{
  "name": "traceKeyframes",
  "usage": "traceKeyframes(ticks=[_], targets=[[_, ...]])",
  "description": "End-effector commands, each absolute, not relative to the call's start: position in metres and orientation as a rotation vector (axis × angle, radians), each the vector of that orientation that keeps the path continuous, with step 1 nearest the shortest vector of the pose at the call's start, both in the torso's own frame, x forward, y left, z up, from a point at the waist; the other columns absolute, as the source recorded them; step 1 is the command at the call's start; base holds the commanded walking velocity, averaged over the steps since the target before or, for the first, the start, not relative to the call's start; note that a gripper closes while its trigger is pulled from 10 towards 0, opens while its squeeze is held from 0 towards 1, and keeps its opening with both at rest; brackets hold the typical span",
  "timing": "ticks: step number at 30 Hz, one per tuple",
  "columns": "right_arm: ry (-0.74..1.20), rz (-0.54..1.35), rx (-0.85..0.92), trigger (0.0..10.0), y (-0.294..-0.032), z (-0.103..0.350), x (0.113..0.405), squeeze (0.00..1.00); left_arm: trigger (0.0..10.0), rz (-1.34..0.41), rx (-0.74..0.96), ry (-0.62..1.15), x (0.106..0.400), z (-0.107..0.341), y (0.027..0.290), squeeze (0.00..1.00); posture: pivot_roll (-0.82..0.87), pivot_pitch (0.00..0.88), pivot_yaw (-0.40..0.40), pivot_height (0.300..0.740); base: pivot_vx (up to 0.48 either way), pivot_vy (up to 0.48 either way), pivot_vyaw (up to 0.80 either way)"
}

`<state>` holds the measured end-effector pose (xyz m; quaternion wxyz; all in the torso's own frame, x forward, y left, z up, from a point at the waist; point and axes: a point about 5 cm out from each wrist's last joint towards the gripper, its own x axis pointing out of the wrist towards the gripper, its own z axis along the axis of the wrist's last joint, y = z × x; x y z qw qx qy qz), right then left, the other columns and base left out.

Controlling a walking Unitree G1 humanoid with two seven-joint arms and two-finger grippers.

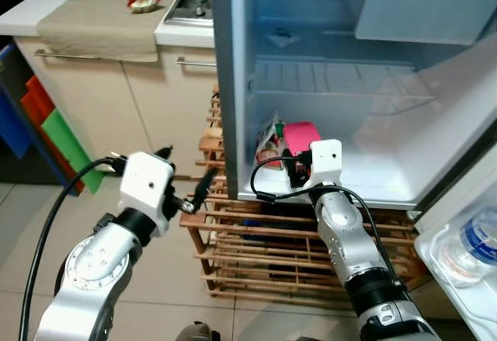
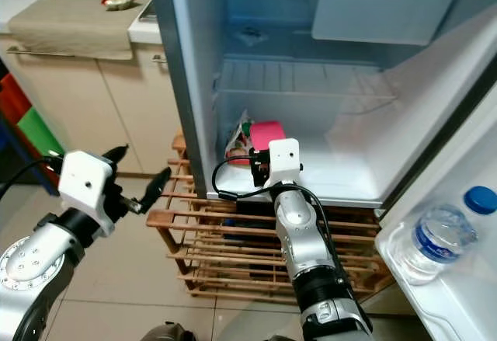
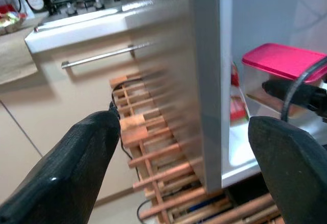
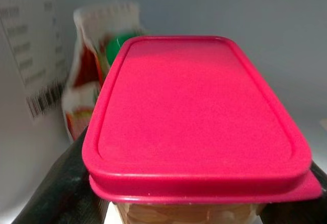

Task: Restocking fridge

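Right wrist view: container with pink lid (image 4: pixel 196 117) seen close, end-on. Its long axis runs straight away from the camera, i.e. in line with the gripper's fingers and toward the fridge's back wall. Lid level, container upright. One black finger (image 4: pixel 66 183) lies against the near left side of the container, the other shows at the lower right edge; the right gripper (image 1: pixel 293 172) is closed on the container, one finger per long side.

Left eye view: container sits at the front left of the fridge floor (image 1: pixel 373 178), near the left inner wall. Just beside it, between it and that wall, a red, white and green pouch (image 1: pixel 268 140) stands roughly upright. The right arm reaches in from below, over the front lip of the fridge (image 1: pixel 233 85), with the container directly ahead of the wrist.

Left gripper (image 1: pixel 190 193) is outside the fridge, held in front of the wooden rack (image 1: pixel 256 240) beneath it, well apart from the container. Left wrist view: its fingers (image 3: pixel 76 168) are spread wide with nothing between them.

A water bottle (image 2: pixel 435 236) stands in the door shelf on the robot's right. Kitchen counter (image 1: pixel 93 7) with a cloth and small items on the far left.
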<state>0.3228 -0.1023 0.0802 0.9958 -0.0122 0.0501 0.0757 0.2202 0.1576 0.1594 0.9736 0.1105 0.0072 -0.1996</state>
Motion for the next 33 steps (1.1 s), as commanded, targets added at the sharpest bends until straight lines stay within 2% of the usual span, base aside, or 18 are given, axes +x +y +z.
traceKeyframes(ticks=[1, 16, 23, 31, 32, 33], targets=[[0.066, 0.109, -0.036, 10.0, -0.103, 0.086, 0.33, 0.0, 10.0, -0.446, 0.244, 0.011, 0.208, 0.165, 0.156, 0.0, 0.24, 0.156, 0.027, 0.74, 0.0, 0.0, 0.0], [0.016, 0.049, -0.019, 10.0, -0.086, 0.111, 0.361, 0.0, 10.0, -0.462, 0.211, 0.102, 0.174, 0.166, 0.155, 0.0, 0.29, 0.231, 0.064, 0.74, 0.0, 0.0, 0.0], [0.065, 0.057, 0.004, 10.0, -0.082, 0.12, 0.375, 0.0, 10.0, -0.53, 0.131, 0.081, 0.154, 0.171, 0.146, 0.0, 0.31, 0.248, 0.064, 0.74, 0.0, 0.0, 0.0], [0.05, 0.037, -0.019, 10.0, -0.081, 0.133, 0.383, 0.0, 10.0, -0.629, 0.055, 0.092, 0.146, 0.171, 0.139, 0.0, 0.31, 0.251, 0.051, 0.74, 0.0, 0.0, 0.0], [0.048, 0.042, -0.026, 10.0, -0.08, 0.134, 0.384, 0.08, 10.0, -0.629, 0.059, 0.093, 0.147, 0.171, 0.14, 0.0, 0.31, 0.253, 0.048, 0.74, 0.0, 0.0, 0.0], [0.048, 0.042, -0.026, 10.0, -0.08, 0.134, 0.384, 0.08, 10.0, -0.629, 0.059, 0.093, 0.147, 0.171, 0.14, 0.0, 0.31, 0.253, 0.048, 0.74, 0.0, 0.0, 0.0]])
